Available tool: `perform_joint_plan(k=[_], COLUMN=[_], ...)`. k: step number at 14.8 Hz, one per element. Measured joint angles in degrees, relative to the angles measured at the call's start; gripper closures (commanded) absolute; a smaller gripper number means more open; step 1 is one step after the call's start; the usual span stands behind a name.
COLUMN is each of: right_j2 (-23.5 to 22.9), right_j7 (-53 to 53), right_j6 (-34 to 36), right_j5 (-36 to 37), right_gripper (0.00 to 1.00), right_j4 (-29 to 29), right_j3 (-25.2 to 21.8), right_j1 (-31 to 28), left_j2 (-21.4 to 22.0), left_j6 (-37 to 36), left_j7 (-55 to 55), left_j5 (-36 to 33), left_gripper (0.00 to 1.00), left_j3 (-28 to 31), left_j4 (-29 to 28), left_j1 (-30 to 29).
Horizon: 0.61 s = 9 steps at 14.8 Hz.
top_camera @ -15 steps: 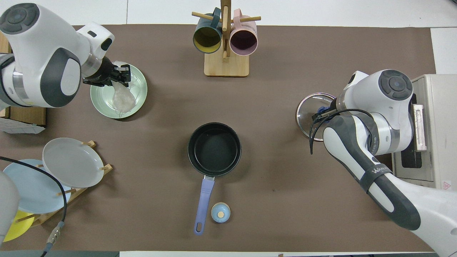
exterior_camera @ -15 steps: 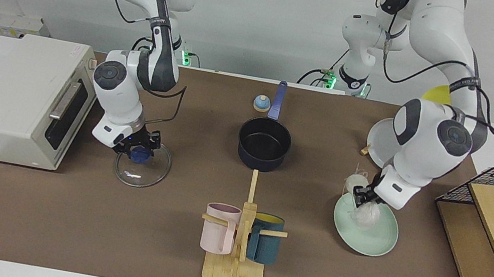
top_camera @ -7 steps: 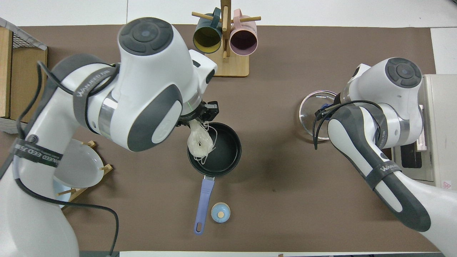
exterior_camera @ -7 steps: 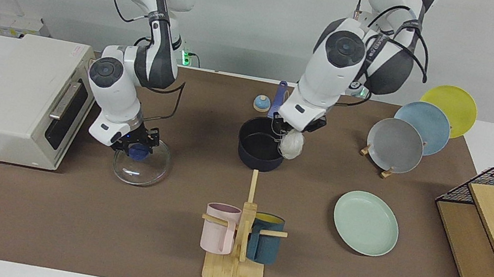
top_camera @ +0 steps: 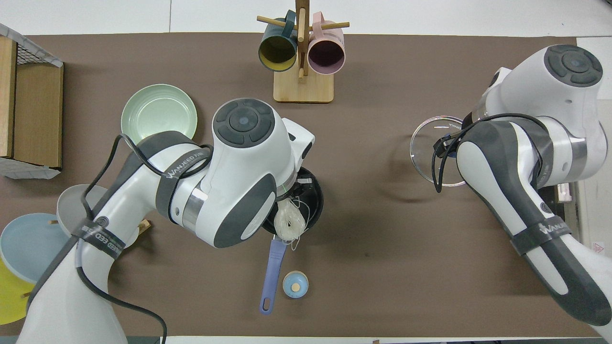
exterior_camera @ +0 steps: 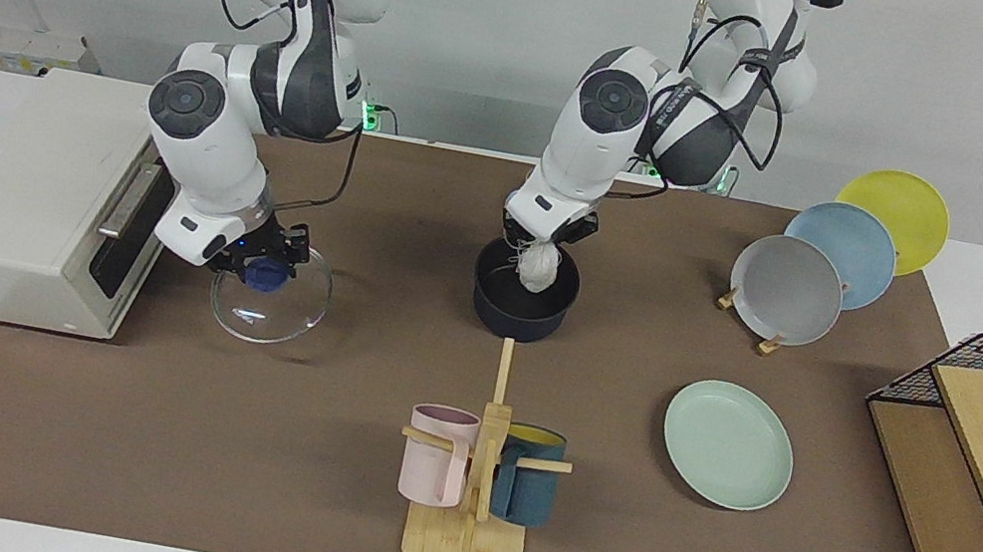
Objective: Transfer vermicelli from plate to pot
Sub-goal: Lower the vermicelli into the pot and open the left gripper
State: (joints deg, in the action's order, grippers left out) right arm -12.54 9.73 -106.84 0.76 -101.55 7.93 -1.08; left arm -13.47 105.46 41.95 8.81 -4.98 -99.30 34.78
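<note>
My left gripper (exterior_camera: 540,244) is shut on a white vermicelli bundle (exterior_camera: 538,269) that hangs over the open dark navy pot (exterior_camera: 520,314), its lower end at about rim height. In the overhead view the vermicelli (top_camera: 288,223) covers the part of the pot (top_camera: 316,198) by the blue handle (top_camera: 271,274), and the arm hides most of the pot. The mint-green plate (exterior_camera: 728,444) lies bare toward the left arm's end of the table, farther from the robots than the pot. My right gripper (exterior_camera: 263,270) is shut on the blue knob of a glass lid (exterior_camera: 272,303), held well above the table.
A toaster oven (exterior_camera: 21,188) stands beside the lid. A wooden mug rack (exterior_camera: 470,515) with a pink and a teal mug stands farther from the robots than the pot. A rack holds grey, blue and yellow plates (exterior_camera: 793,289). A small blue cap (top_camera: 295,284) lies by the handle.
My left gripper carried the vermicelli from over the plate to over the pot. My right gripper raised the lid off the table and shifted it toward the oven.
</note>
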Motion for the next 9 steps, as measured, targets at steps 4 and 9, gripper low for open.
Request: perform_joint_plan(k=[4, 9], right_j2=[1.35, 1.7], right_j7=[0.0, 0.0], right_j6=[3.58, 4.3], right_j5=[0.0, 0.0], right_gripper=[1.0, 1.0], right_j4=[1.17, 1.18], right_j3=[0.05, 0.08], right_j1=[0.26, 0.39], left_j2=[0.19, -1.31], left_j6=[5.25, 11.79], left_j7=[0.04, 0.06], left_j5=[0.28, 0.31], left_gripper=[1.0, 1.0], left_j3=[0.01, 0.15], left_j4=[-4.83, -7.46], left_j1=[0.32, 0.32])
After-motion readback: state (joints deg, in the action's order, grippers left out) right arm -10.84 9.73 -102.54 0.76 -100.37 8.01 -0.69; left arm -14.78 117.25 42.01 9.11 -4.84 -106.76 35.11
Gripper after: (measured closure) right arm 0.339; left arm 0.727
